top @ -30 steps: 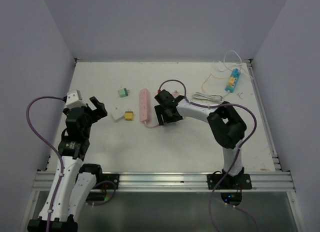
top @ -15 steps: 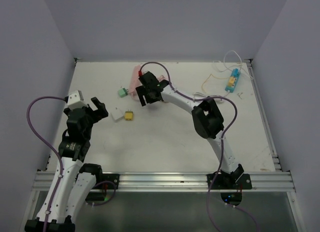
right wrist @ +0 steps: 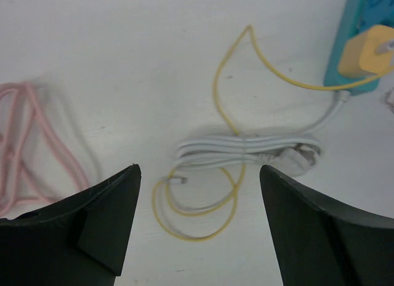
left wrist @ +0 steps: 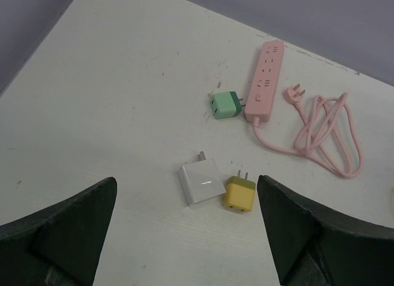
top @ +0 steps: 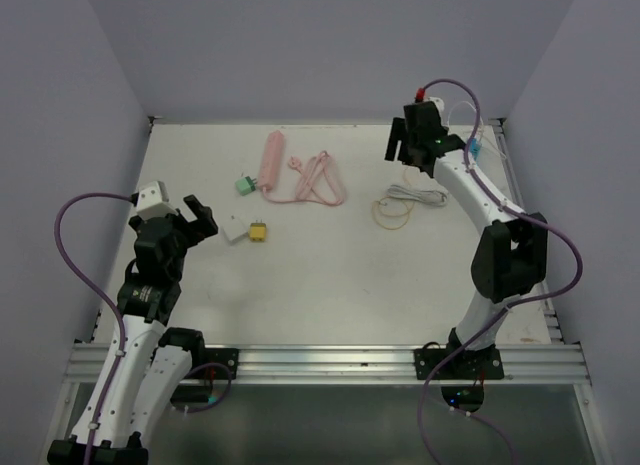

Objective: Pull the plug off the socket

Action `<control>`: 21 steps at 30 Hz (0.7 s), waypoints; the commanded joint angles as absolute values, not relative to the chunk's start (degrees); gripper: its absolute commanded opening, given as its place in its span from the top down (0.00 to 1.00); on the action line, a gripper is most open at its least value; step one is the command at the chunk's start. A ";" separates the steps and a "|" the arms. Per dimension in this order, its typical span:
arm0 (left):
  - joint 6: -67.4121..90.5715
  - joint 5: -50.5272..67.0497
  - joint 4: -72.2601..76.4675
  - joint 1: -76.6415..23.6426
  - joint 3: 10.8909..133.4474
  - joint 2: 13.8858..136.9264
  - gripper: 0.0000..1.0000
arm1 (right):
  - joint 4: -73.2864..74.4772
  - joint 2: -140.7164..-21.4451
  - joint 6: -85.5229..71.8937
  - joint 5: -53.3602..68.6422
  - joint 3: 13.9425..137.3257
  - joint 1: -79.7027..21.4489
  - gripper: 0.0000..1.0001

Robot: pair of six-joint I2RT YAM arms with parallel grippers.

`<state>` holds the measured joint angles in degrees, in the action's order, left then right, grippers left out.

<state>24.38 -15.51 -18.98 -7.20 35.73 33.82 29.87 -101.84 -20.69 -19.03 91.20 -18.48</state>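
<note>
Left pincer (top: 185, 218), lower left: wide open, empty, parked clear of my working side. Pink strip (top: 269, 163), upper middle: nothing plugged in, not my target. Right pincer (right wrist: 199, 169), upper right: spread open, empty, above cable (right wrist: 246, 147). Plug (right wrist: 369, 49) seated in blue socket (right wrist: 363, 9), far right. I'd shift right, then close on plug.

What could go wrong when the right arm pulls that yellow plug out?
Nothing visible holds the blue strip down, and the left end effector is far off, so it may lift with the plug. The yellow cable crosses the white cable, which could get dragged along.
</note>
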 commanded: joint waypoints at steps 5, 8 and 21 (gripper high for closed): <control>22.94 -16.61 -17.31 -8.17 35.16 33.31 0.00 | 28.30 -107.39 -25.75 -14.07 86.31 -9.23 0.19; 22.85 -16.44 -17.23 -8.17 35.16 33.49 0.00 | 27.08 -109.68 -25.93 -13.01 85.35 -7.91 0.19; 22.94 -15.82 -17.05 -8.17 35.07 33.93 0.00 | 23.47 -114.70 -25.93 -6.60 75.86 -6.94 0.40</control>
<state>24.34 -15.46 -18.96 -7.90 35.70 33.89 21.10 -113.43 -24.75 -10.26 79.68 -7.05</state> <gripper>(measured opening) 0.994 0.632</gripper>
